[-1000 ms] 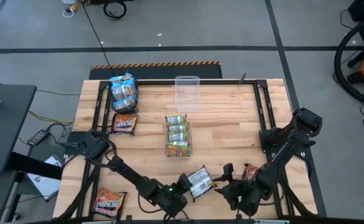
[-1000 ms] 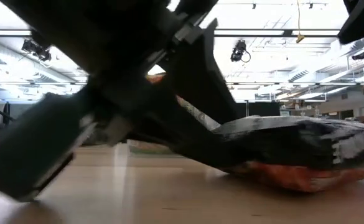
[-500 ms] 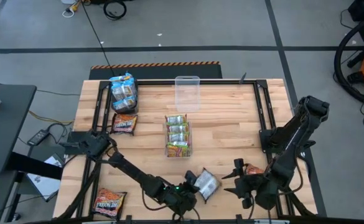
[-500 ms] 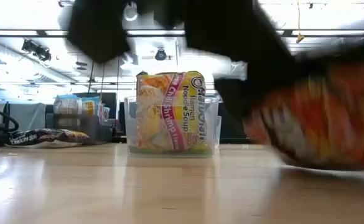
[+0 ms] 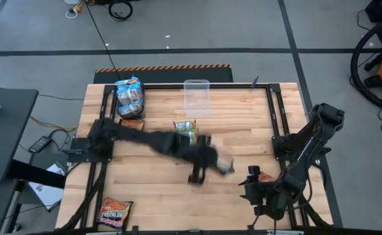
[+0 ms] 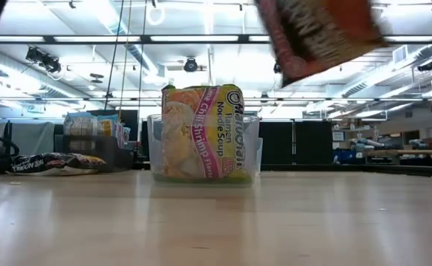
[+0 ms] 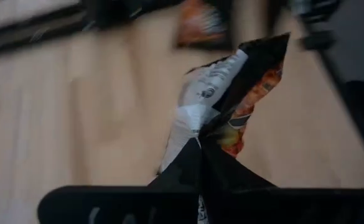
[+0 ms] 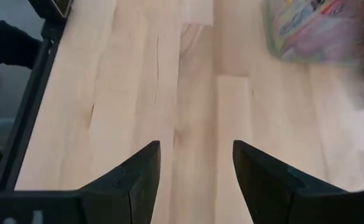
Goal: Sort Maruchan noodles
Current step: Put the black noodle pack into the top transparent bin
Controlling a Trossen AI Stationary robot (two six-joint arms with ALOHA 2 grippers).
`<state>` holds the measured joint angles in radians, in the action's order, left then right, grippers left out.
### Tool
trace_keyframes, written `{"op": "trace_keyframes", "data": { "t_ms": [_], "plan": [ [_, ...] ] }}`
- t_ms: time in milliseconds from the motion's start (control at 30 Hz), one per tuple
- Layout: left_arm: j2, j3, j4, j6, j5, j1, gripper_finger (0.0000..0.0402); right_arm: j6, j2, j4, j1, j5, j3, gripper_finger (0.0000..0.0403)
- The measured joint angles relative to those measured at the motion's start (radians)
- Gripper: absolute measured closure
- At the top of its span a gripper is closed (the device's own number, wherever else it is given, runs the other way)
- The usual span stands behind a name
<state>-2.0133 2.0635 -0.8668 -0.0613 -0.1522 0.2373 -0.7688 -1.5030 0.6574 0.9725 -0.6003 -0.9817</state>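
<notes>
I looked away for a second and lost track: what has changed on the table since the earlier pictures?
The left gripper, shut on a silver-white, black and orange packet, swung it from the near edge up toward mid-table beside the bin of yellow-green packets. The right gripper pulled back slightly and is open. The empty bin and the other packets stayed put.

The held packet (image 7: 225, 106) is silver-white, black and orange; the binned packet (image 6: 203, 133) yellow-green with pink.
</notes>
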Motion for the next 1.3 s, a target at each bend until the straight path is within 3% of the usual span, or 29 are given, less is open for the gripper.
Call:
{"op": "trace_keyframes", "data": {
  "t_ms": [133, 367, 567, 867, 1167, 1300],
  "plan": [
    [0.001, 0.067, -0.127, -0.001, 0.128, -0.204, 0.0395, -0.043, -0.051, -0.005, 0.0, 0.023, 0.0, 0.0196],
    [-0.011, 0.074, -0.193, -0.139, 0.339, -0.55, 0.0395, -0.051, -0.103, -0.007, -0.005, 0.021, 0.002, 0.0196],
    [-0.063, 0.073, -0.225, -0.239, 0.503, -0.75, 0.0395, -0.043, -0.103, 0.017, -0.038, -0.017, 0.002, 0.0196],
    [-0.179, 0.073, -0.205, -0.318, 0.66, -0.845, 0.0395, -0.042, -0.103, 0.104, -0.107, -0.037, 0.003, 0.0196],
    [-0.253, 0.072, -0.237, -0.354, 0.79, -0.826, 0.0395, -0.016, -0.103, 0.127, -0.164, -0.027, 0.003, 0.0196],
    [-0.267, 0.072, -0.262, -0.357, 0.785, -0.809, 0.0395, -0.013, -0.096, 0.161, -0.193, -0.004, 0.003, 0.0196]
  ]
}}
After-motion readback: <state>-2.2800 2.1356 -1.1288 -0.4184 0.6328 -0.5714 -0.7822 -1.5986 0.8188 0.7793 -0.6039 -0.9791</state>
